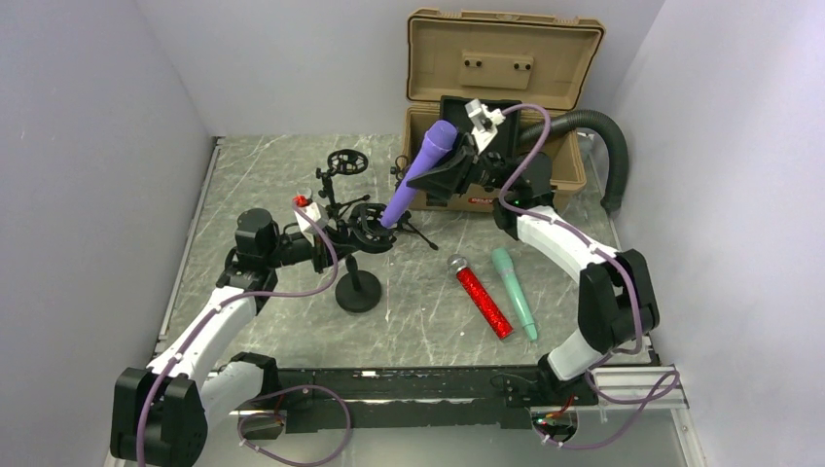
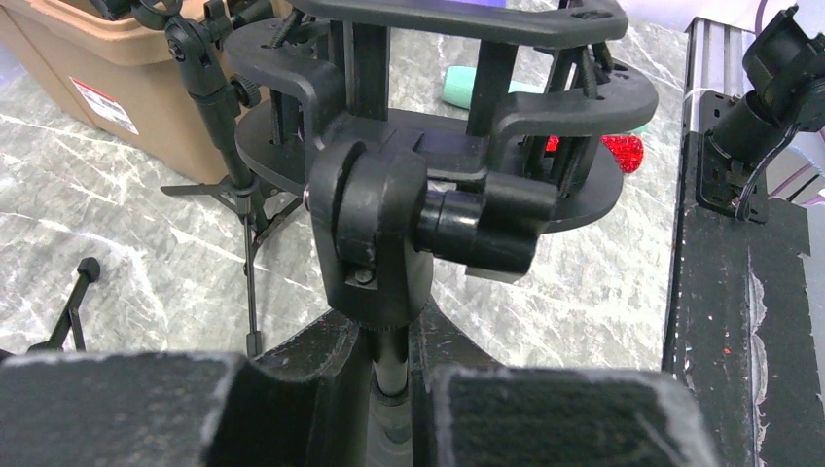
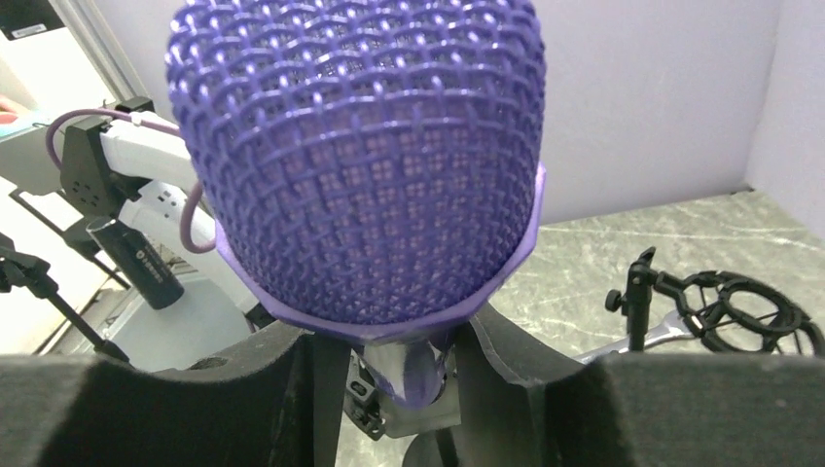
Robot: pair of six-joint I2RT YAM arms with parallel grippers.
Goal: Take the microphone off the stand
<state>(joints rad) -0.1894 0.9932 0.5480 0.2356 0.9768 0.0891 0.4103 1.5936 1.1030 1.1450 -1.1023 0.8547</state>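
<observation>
A purple microphone leans up and to the right, its lower end in the shock-mount ring of the black stand. My right gripper is shut on the microphone's body just below the mesh head. My left gripper is shut on the stand's pole just under the clamp joint. The stand's round base sits on the marble table.
A red glitter microphone and a mint-green microphone lie on the table to the right of the stand. A second small tripod stand with shock mount stands behind. An open tan case and black hose are at the back right.
</observation>
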